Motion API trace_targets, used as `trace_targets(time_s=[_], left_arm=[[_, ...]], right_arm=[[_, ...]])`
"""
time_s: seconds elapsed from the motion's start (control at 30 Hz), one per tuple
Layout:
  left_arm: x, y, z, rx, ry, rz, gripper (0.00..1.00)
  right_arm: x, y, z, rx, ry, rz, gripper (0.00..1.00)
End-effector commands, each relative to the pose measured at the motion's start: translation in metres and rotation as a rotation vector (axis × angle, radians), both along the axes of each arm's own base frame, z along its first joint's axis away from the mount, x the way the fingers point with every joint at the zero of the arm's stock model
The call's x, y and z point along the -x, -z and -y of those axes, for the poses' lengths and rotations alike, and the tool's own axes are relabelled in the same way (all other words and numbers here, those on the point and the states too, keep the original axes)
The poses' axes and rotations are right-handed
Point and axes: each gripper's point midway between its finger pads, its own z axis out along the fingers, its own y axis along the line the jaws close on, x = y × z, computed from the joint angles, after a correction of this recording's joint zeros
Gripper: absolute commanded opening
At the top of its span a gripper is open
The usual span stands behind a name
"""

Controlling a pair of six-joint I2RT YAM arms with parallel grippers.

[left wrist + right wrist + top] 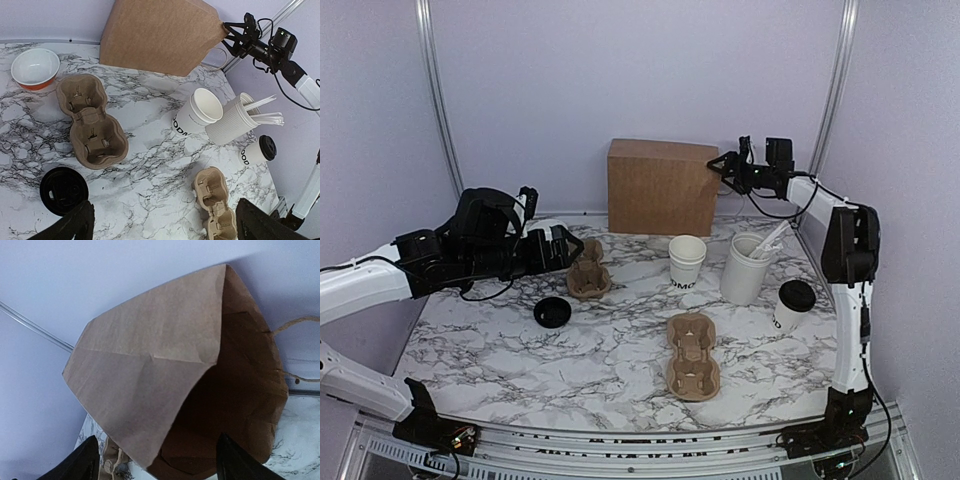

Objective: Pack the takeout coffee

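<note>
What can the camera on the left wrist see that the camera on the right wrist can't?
Only the left wrist camera shows the coffee cup with the black lid, the open cup, the tumbler of sticks, a cup tray, another cup tray, a loose black lid, an orange bowl and the right claw. Only the right wrist camera looks inside the brown paper bag. Both show that bag from outside and some of the marble table.
</note>
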Motion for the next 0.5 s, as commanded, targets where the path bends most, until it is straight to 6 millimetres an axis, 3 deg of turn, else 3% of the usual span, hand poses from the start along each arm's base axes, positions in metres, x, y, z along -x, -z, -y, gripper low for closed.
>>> trace_targets(time_s=[0.0, 0.27, 0.47], left_arm=[[0.004, 0.000, -0.006, -0.004, 0.003, -0.004, 0.99], [0.006, 0.000, -0.009, 0.010, -0.005, -0.008, 0.99], [0.008, 0.000, -0.011, 0.017, -0.008, -0.011, 0.99]], right_arm=[[-0.001, -0.033, -0.011, -0.075, -0.073, 0.070, 0.76], [0.002, -0.036, -0.024, -0.156, -0.162, 0.064, 0.68], [0.010, -0.049, -0.034, -0.185, -0.206, 0.076, 0.54]])
